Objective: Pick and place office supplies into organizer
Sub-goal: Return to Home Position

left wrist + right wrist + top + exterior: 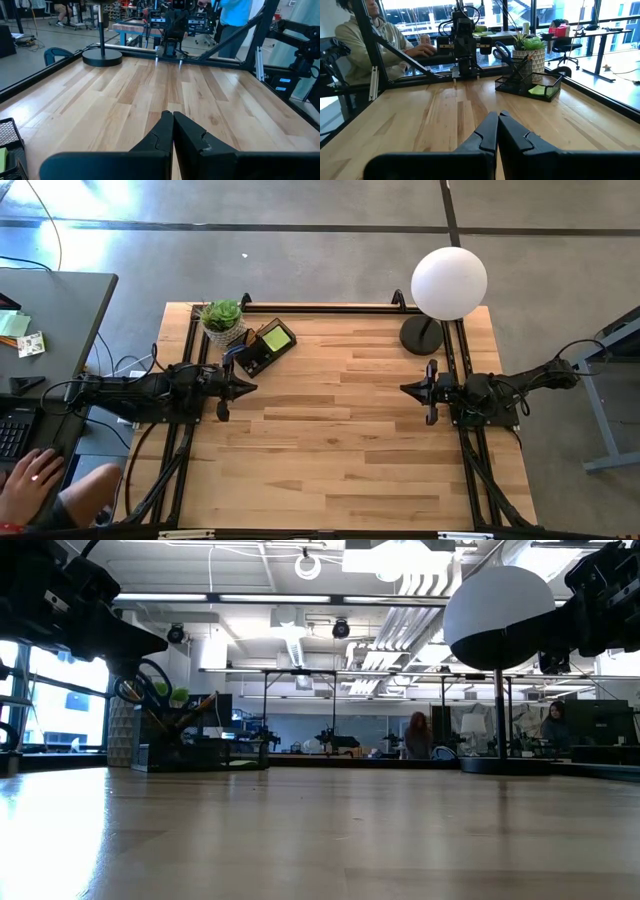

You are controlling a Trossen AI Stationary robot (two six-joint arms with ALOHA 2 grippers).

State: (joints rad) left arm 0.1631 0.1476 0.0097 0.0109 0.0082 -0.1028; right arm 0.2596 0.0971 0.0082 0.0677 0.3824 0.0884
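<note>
Left claw (250, 387): closed, empty, over bench (340, 430) left side.
Right claw (406, 389): closed, empty, right side.
Organizer (254, 361): far left, holds green pad (276, 338).

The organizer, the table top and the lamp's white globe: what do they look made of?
The organizer looks like black metal wire mesh: a fine grid you can see through. The table top looks like light wood strips with visible grain and a soft sheen. The white globe is smooth and matte, frosted glass or plastic; I cannot tell which.
</note>
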